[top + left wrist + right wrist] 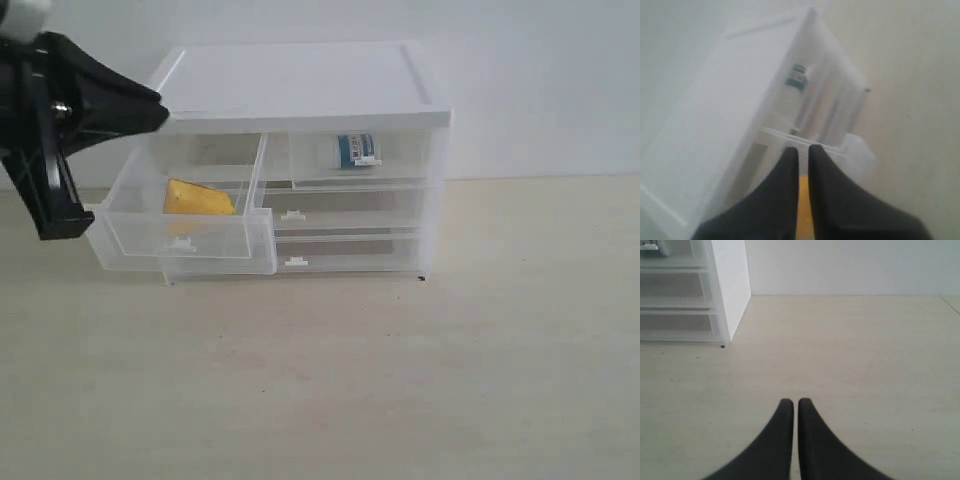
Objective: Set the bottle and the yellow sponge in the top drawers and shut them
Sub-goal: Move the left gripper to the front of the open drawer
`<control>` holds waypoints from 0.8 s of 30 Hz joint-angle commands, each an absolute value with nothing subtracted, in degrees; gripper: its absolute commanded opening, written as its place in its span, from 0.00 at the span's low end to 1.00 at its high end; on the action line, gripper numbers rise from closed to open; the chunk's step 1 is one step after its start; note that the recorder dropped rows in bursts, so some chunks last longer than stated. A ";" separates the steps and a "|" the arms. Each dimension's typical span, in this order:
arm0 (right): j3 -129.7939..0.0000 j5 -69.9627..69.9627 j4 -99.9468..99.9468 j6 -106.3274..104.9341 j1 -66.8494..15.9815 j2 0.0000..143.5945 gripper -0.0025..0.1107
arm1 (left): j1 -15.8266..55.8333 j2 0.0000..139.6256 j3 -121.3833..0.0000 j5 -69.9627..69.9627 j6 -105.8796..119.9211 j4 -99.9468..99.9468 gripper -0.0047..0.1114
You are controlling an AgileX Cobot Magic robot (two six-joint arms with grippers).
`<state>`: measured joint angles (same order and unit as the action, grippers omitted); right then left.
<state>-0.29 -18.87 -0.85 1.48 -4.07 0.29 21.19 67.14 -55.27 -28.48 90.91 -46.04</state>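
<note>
Inside the pulled-out left top drawer the yellow sponge is parked; left gripper and right gripper are clamped together, nothing held.

This is a bare lab bench: pale beige tabletop, plain white wall, one translucent white plastic drawer cabinet.

The top drawers are translucent, smooth plastic, set in a cabinet of opaque white plastic with a faint sheen. The yellow sponge looks like matt foam, and the table is pale, matt and faintly grained — while the left gripper and right gripper show smooth, dull black plastic.
</note>
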 commanded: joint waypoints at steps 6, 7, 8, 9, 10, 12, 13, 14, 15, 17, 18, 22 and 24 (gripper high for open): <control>0.00 -18.44 -0.73 1.32 -3.95 0.00 0.03 | 21.26 78.47 -67.92 -59.18 76.53 -28.67 0.08; 0.00 -18.44 -0.73 1.32 -3.95 0.00 0.03 | 21.26 79.35 -69.57 -61.99 74.40 -25.43 0.08; 0.00 -18.44 -0.73 1.32 -3.95 0.00 0.03 | 21.26 80.03 -70.97 -64.67 72.42 -22.63 0.08; 0.00 -18.44 -0.73 1.32 -3.95 0.00 0.03 | 21.26 80.92 -72.76 -67.36 69.99 -19.45 0.08; 0.00 -18.44 -0.73 1.32 -3.95 0.00 0.03 | 21.26 81.88 -74.69 -69.96 68.64 -16.72 0.08; 0.00 -18.44 -0.73 1.32 -3.95 0.00 0.03 | 21.26 83.72 -77.90 -69.96 68.11 -13.46 0.08; 0.00 -18.44 -0.73 1.32 -3.95 0.00 0.03 | 21.26 84.58 -79.35 -69.96 68.11 -12.64 0.08; 0.00 -18.44 -0.73 1.32 -3.95 0.00 0.03 | 21.26 85.08 -80.43 -69.96 68.32 -11.68 0.08; 0.00 -18.44 -0.73 1.32 -3.95 0.00 0.03 | 21.26 85.72 -81.32 -69.96 69.85 -10.17 0.08; 0.00 -18.44 -0.73 1.32 -3.95 0.00 0.03 | 21.26 86.77 -82.49 -69.96 74.10 -6.95 0.08; 0.00 -18.44 -0.73 1.32 -3.95 0.00 0.03 | 21.26 87.43 -82.93 -69.96 75.53 -4.98 0.08; 0.00 -18.44 -0.73 1.32 -3.95 0.00 0.03 | 21.26 90.76 -83.69 -69.96 76.55 1.26 0.08; 0.00 -18.44 -0.73 1.32 -3.95 0.00 0.03 | 21.26 92.15 -83.74 -69.96 78.32 2.18 0.08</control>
<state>-0.29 -18.87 -0.85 1.59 -4.07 0.29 21.19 90.36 -83.22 -69.61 76.26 0.38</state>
